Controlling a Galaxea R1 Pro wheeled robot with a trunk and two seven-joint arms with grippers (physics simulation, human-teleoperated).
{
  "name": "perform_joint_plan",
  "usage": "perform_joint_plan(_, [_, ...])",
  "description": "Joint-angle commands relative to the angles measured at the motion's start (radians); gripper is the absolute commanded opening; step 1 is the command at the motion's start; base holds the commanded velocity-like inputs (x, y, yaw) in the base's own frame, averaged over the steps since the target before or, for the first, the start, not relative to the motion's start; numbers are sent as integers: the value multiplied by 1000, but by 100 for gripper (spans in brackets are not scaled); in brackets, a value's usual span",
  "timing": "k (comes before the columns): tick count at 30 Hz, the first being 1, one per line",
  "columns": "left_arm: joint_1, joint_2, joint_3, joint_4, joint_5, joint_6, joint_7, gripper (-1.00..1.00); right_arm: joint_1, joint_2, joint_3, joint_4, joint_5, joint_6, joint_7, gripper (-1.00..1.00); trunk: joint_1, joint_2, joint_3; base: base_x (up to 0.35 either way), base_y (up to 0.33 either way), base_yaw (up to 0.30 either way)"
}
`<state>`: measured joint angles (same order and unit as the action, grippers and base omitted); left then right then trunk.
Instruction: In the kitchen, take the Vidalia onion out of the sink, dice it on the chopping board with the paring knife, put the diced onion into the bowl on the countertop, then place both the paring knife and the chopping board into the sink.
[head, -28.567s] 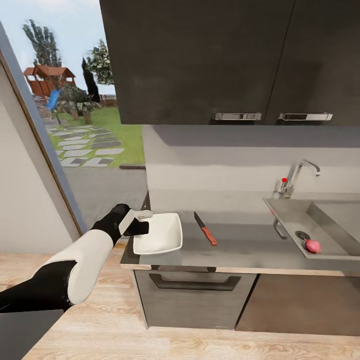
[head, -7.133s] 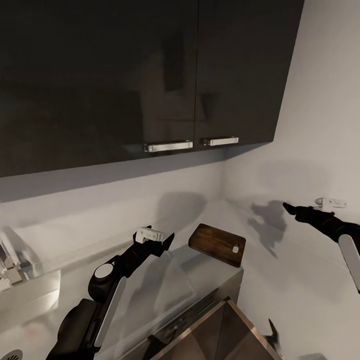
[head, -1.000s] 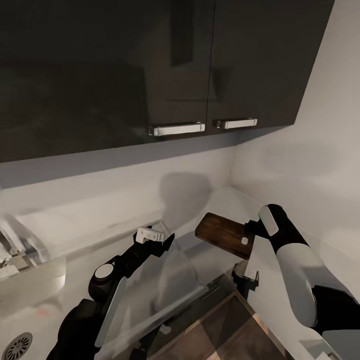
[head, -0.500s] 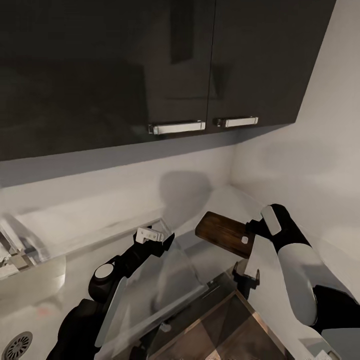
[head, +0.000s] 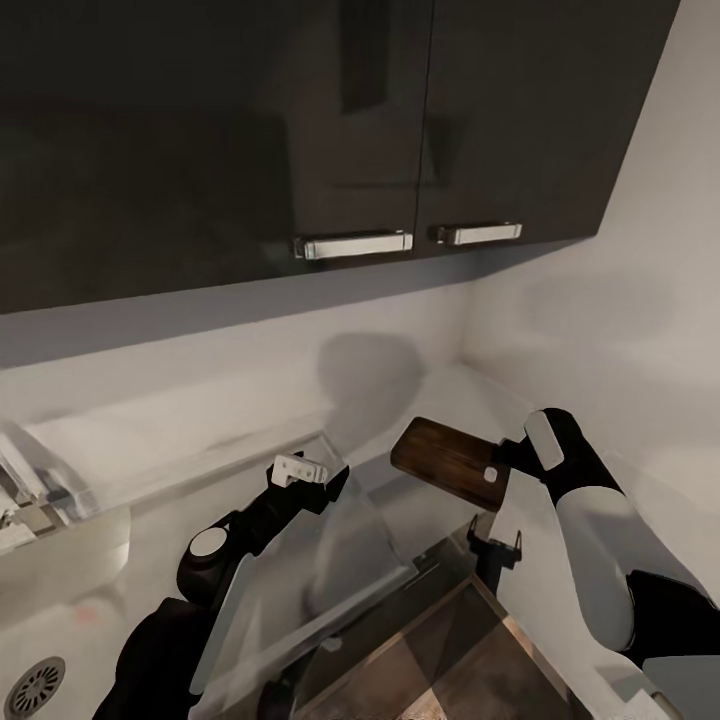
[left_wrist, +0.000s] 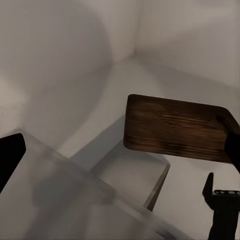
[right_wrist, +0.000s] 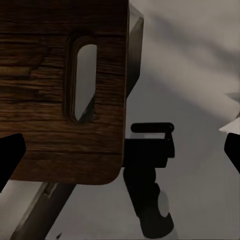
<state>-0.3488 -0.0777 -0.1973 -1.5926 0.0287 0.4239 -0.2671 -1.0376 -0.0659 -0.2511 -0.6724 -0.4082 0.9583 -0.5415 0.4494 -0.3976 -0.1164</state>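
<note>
The dark brown chopping board (head: 447, 462) lies on the pale countertop (head: 462, 392) near the corner, its slot handle toward my right arm. My right gripper (head: 505, 463) is at that slot end. In the right wrist view the right gripper (right_wrist: 120, 150) stands open, its fingertips far apart at either side of the chopping board (right_wrist: 50, 100). My left gripper (head: 318, 482) hovers left of the board, apart from it. In the left wrist view the left gripper (left_wrist: 122, 150) is open and empty, facing the chopping board (left_wrist: 175, 127). The sink (head: 36, 686) shows its drain at lower left. The onion, paring knife and bowl are out of view.
Glossy dark wall cabinets (head: 300, 130) with chrome handles (head: 352, 245) hang above. A pale wall (head: 620, 300) closes the corner on the right. A dark bracket-like piece (head: 495, 548) sits below the counter's front edge, by the board's near end. Part of the tap (head: 20, 490) shows at far left.
Since seven seconds ago my right arm has swung in from the right wall to the board's slot end. Over the last second little has moved; the view has shifted slightly.
</note>
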Motion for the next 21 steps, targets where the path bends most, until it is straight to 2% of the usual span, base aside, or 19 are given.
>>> perform_joint_plan(1, [-1, -1, 1, -1, 3, 7, -3, 100, -1, 0, 0, -1, -11, 2, -9, 100, 1, -2, -4, 0, 0, 0])
perform_joint_plan(21, [-1, -1, 1, -1, 3, 7, -3, 100, -1, 0, 0, -1, -10, 1, -9, 100, 1, -2, -34, 0, 0, 0])
